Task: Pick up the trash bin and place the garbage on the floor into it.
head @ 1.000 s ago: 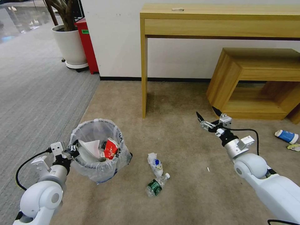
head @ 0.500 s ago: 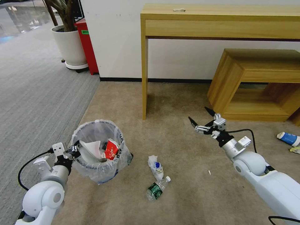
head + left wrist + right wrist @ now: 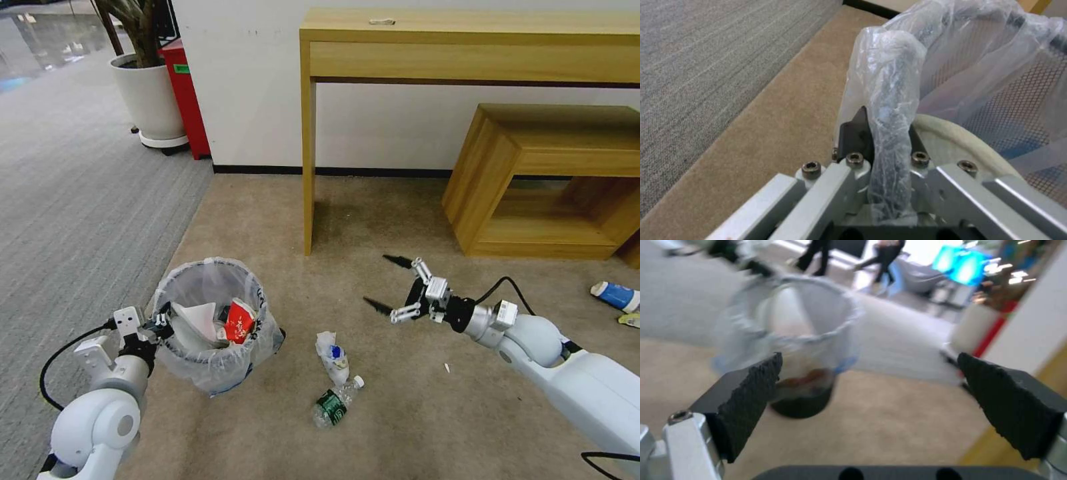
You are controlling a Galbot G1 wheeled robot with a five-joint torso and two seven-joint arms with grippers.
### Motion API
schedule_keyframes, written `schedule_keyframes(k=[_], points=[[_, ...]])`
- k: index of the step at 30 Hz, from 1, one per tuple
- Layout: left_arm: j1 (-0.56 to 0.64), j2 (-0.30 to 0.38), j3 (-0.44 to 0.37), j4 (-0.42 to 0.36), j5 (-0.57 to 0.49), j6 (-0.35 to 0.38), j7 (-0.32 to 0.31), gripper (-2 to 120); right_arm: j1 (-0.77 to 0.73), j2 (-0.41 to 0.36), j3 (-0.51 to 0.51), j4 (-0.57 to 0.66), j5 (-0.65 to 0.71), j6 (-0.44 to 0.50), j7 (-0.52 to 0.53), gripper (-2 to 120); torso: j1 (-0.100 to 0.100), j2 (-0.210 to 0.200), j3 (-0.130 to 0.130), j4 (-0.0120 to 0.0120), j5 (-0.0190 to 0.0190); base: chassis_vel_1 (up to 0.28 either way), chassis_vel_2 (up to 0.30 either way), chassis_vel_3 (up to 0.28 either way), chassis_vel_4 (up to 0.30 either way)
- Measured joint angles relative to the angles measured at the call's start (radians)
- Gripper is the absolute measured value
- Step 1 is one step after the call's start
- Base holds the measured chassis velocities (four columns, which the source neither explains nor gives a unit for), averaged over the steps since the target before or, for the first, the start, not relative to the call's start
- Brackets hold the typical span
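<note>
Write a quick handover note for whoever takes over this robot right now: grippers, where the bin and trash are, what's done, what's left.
Left gripper: shut on the rim of the small round black trash bin with clear plastic liner, at the robot's left.
Right gripper: open, empty, above the carpet right of the bin.
Done: a white slipper and a red-white packet lie in the bin.
Left: crumpled white wrapper and clear bottle with green label on the carpet just right of the bin; blue-white cup on the floor far right.
</note>
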Motion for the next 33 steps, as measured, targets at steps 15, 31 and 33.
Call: schedule_keyframes(k=[15,31,33], points=[[-0.002,-0.029,0.016,0.006,0.035,0.001,0.003,2,0.048,-0.105,-0.100,0.053,-0.094,-0.134,-0.070,100,0.000,0.000,0.000,-0.0001,0.0000,0.000,0.000,0.000,0.000],[-0.013,-0.052,0.033,0.024,0.060,-0.002,0.013,2,0.059,-0.143,-0.192,0.104,-0.245,-0.276,0.144,100,0.000,0.000,0.000,0.0000,0.0001,0.000,0.000,0.000,0.000],[-0.014,-0.052,0.034,0.026,0.060,-0.002,0.014,2,0.059,-0.145,-0.202,0.101,-0.248,-0.277,0.150,100,0.000,0.000,0.000,-0.0001,0.0000,0.000,0.000,0.000,0.000]])
